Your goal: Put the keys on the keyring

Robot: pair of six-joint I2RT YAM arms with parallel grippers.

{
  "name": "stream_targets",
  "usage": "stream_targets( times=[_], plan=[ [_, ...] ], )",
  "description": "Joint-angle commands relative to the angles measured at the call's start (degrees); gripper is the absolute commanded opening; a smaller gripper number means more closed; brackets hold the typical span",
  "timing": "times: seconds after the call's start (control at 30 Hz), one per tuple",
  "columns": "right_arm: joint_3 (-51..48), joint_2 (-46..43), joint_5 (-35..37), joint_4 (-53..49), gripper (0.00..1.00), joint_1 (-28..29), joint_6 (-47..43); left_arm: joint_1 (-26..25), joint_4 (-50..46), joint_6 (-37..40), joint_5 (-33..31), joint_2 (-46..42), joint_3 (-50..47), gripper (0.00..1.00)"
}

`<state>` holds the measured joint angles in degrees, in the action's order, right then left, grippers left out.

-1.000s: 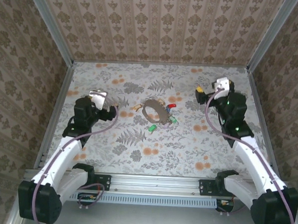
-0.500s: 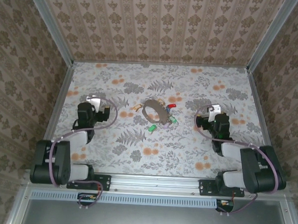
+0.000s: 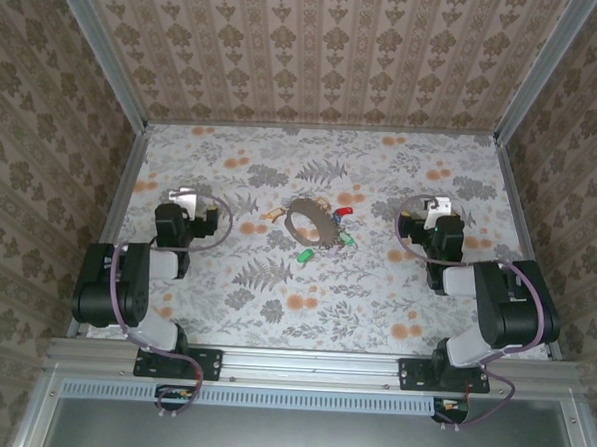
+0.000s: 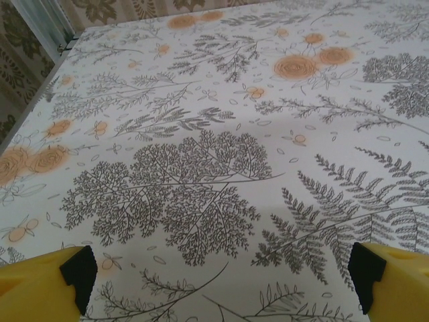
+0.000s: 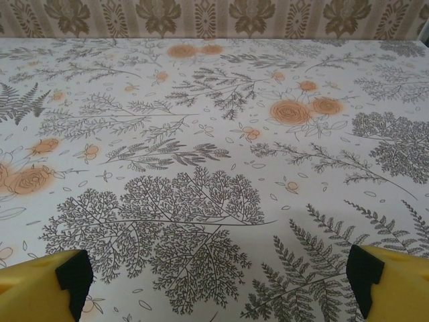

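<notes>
Arms, two: both folded back toward their bases since the earlier frames. The left gripper (image 3: 187, 200) sits centre left and the right gripper (image 3: 434, 209) centre right, jaws spread wide, nothing between.
Keyring (image 3: 312, 222): thin brown hoop, frame centre, on the floral table (image 3: 274, 302). Probably light, springy, apt to slide; take by the rim.
Keys (image 3: 304, 255): small, coloured heads, scattered close around the hoop. Probably light and slippery; pinch at the plastic head.
</notes>
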<state>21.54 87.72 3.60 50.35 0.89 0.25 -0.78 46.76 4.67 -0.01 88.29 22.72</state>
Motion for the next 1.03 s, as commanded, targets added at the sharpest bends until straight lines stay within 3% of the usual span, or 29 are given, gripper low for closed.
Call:
stream_targets(
  times=[0.0, 1.0],
  plan=[
    [1.75, -0.12, -1.14, -1.4, 1.0, -0.01, 1.07, -0.18, 1.4, -1.42, -0.49, -0.24, 0.84, 1.0],
    [1.83, -0.18, -1.31, -1.48, 1.0, -0.18, 1.27, -0.45, 1.52, -1.42, -0.83, -0.4, 0.75, 1.0]
  ],
)
